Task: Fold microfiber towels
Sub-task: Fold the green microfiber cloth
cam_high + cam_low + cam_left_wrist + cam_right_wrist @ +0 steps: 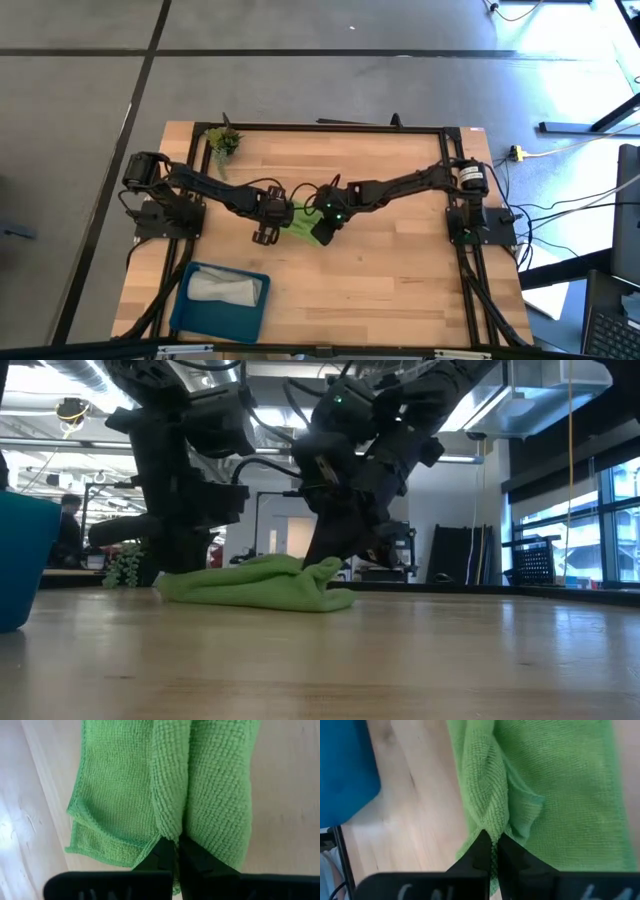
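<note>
The lime green towel (298, 222) lies bunched and folded at the middle of the wooden table, its underside resting on the wood (255, 585). My left gripper (175, 842) is shut on its left end, and my right gripper (492, 837) is shut on its right end. Both point steeply down. A light grey towel (225, 288) lies crumpled inside the blue tray (182, 300) at the near left. My left gripper pinches a raised fold of the green towel (170, 822) between its two fingers, coming from above. The cloth is doubled over there, and the towel's bulk lies slack on the table. My right gripper pinches a ridge of gathered cloth (492, 827) at the towel's right end, slanting down from the right. That end stands slightly raised (325, 570), and the remainder lies on the wood.
A small green plant sprig (222, 142) sits at the far left corner. The blue tray (25, 560) stands near the front left edge. Bare wood stretches to the right of the towel and along the near edge (400, 280).
</note>
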